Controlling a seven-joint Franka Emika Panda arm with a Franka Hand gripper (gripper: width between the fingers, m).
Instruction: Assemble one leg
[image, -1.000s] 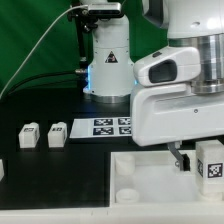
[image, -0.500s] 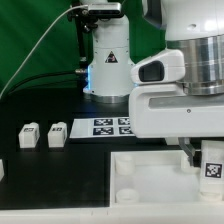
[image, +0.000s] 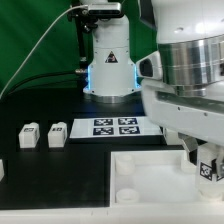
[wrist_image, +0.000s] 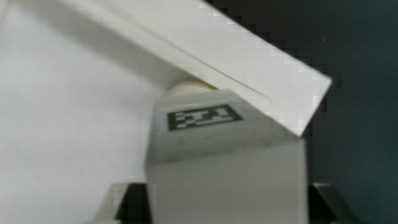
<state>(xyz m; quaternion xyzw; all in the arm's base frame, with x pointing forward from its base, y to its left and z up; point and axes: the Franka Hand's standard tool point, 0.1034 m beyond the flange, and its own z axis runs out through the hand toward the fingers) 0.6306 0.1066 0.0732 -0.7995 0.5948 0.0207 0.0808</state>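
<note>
Rotated since a second ago, the tool (image: 203, 158) stays clamped on the leg (image: 211, 168) over the tray (image: 140, 175) corner; screwing in probably remains.

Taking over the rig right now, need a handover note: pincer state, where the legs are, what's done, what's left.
Pincer: shut on one small white stubby plastic leg with a square marker tag, held at a corner of the large white tray-like part, on the exterior view's right.
Spare legs: two alike stand loose at the exterior view's left, one beside the other.
Done: leg picked up and brought to the tray-like part.
Left: seat it in the corner socket. Whether it has entered yet cannot be told.
</note>
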